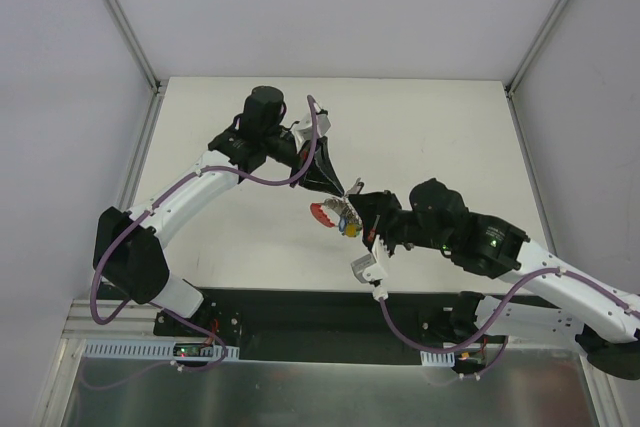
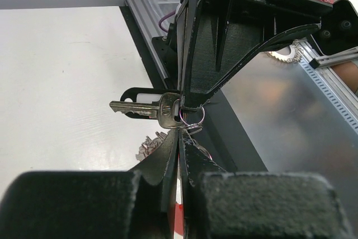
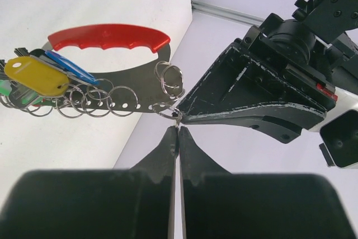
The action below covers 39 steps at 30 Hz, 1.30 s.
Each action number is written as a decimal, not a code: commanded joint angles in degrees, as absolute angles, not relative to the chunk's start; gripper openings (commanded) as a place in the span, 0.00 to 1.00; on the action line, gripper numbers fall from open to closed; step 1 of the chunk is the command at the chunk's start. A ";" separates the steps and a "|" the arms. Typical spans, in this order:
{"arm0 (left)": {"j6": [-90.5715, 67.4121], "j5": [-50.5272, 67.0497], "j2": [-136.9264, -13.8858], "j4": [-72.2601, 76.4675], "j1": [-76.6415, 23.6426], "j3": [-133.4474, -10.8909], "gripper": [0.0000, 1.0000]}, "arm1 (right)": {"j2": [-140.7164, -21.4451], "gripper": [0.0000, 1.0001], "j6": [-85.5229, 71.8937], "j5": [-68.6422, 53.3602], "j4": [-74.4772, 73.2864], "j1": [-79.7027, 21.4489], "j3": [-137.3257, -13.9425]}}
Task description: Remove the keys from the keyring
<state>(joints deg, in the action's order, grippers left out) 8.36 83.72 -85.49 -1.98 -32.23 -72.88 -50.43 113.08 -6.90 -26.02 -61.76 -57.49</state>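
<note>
1. Checking the left claw (image 2: 179,131): its jaws are drawn together to a hairline slit. The tips nip the keyring (image 3: 166,109), a small silvery split ring.
2. The right claw (image 3: 177,130) is likewise closed to a thin slit. It appears to pinch the head of a plain silvery key (image 2: 148,108) that is threaded on the same ring. The key's blade juts out sideways, across the line of the fingers.
3. The two claws meet tip to tip, coming from opposite sides with only the ring and key head between them.
4. The keyring hangs from one end of a flat metal key holder (image 3: 112,103), which has a red handle and a row of punched holes.
5. More split rings run along those holes. The remaining keys (image 3: 33,79) are bunched at the holder's other end, and yellow, blue and green heads are visible there.
6. From above, the whole bunch lies over the middle of the bench (image 1: 430,127), somewhat closer to the near edge than to the far edge. The holder does not touch the bench.
</note>
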 commanded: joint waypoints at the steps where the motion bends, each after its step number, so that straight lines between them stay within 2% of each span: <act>1: 10.72 100.99 -84.90 -0.70 -31.99 -74.97 0.00 | -48.87 0.01 111.54 -8.88 -23.46 -61.88 -57.13; 7: 11.51 102.91 -84.73 -0.79 -31.64 -74.97 0.00 | -48.16 0.01 111.36 -9.49 -23.73 -61.70 -56.78; 11: 11.60 103.63 -83.32 -0.70 -31.38 -73.66 0.37 | -47.20 0.01 111.53 -12.38 -21.63 -61.26 -56.60; 13: 12.65 103.54 -82.45 -0.62 -30.50 -73.04 0.40 | -46.76 0.01 111.01 -13.44 -20.57 -61.26 -57.47; 22: 12.22 104.15 -83.06 -0.62 -29.88 -74.79 0.39 | -47.81 0.01 111.80 -13.62 -20.83 -61.26 -59.32; 39: 13.10 104.15 -81.48 -0.53 -32.70 -70.49 0.36 | -49.39 0.01 111.01 -14.68 -20.74 -60.03 -61.17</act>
<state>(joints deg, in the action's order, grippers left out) 12.32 83.68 -84.64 -2.00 -32.27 -71.29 -49.15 111.57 -12.53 -24.47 -61.04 -58.24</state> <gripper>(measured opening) 0.363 0.018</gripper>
